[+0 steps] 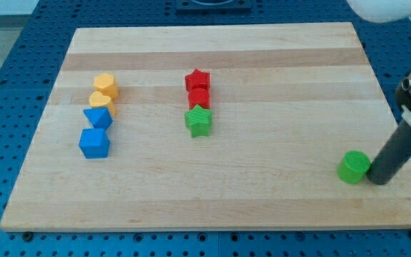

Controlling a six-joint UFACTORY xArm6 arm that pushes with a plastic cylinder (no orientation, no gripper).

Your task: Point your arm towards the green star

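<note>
The green star lies near the middle of the wooden board, touching the lower of two red blocks. My tip rests on the board near the view's bottom right, far to the right of the green star. It stands right next to a green round block, on that block's right side.
A red star and a red block stack in a column above the green star. At the view's left stand two yellow blocks and two blue blocks. The board's right edge is close to my tip.
</note>
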